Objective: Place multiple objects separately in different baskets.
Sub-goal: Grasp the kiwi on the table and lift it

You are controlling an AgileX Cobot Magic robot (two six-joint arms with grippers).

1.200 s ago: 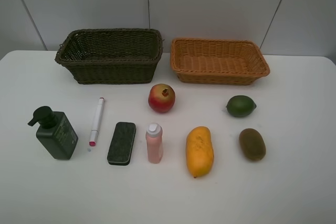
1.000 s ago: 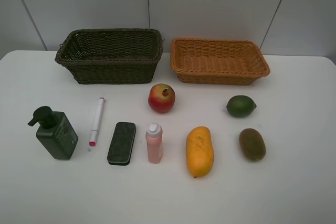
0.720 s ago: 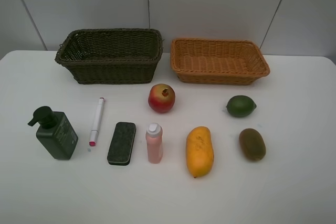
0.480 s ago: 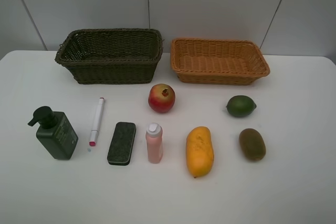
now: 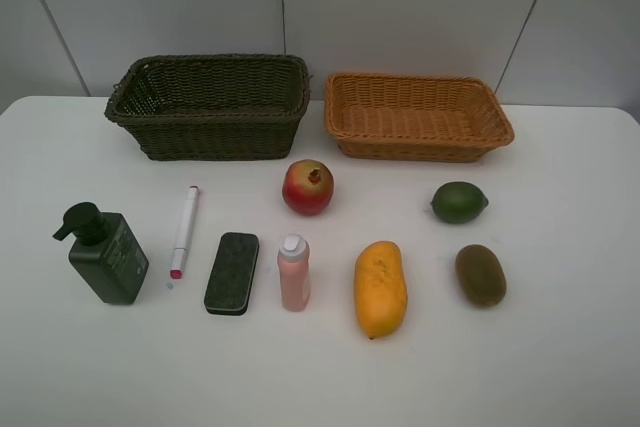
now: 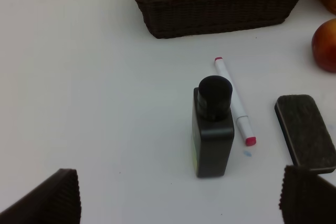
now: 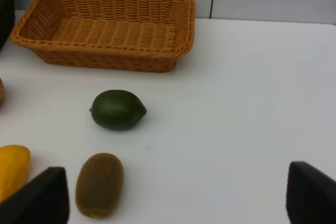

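Along the far edge of the table (image 5: pixel 560 377) you've got the 2 baskets side by side with a small gap between them. The dark green-brown basket (image 5: pixel 210 137) is the deeper one, toward the left. The orange-tan basket (image 5: pixel 415 147) is shallower, toward the right.

All 8 objects are out on the table, none in a basket. Closest to the left edge is the pump bottle (image 5: pixel 108 257), standing up. Just right of it is the marker (image 5: pixel 184 230), lying flat with its pink tip toward the near edge. Then comes the eraser pad (image 5: pixel 232 272), lying flat, and the pink bottle (image 5: pixel 293 272) just beside it. That one is standing.

The pomegranate (image 5: pixel 308 187) sits about mid-table, closer to the baskets than anything else, roughly in front of the gap between them. Right of the pink bottle the mango (image 5: pixel 380 289) lies lengthwise. Toward the right edge are the lime (image 5: pixel 459 202) and, nearer the near edge, the kiwi (image 5: pixel 480 275), a bit apart from each other.

Neither arm shows in the high view. In the left wrist view, the left gripper (image 6: pixel 178 198) is spread wide with nothing in it, pump bottle ahead of it. The right gripper (image 7: pixel 176 195) is the same: jaws wide apart and holding nothing, with the kiwi close to 1 finger.
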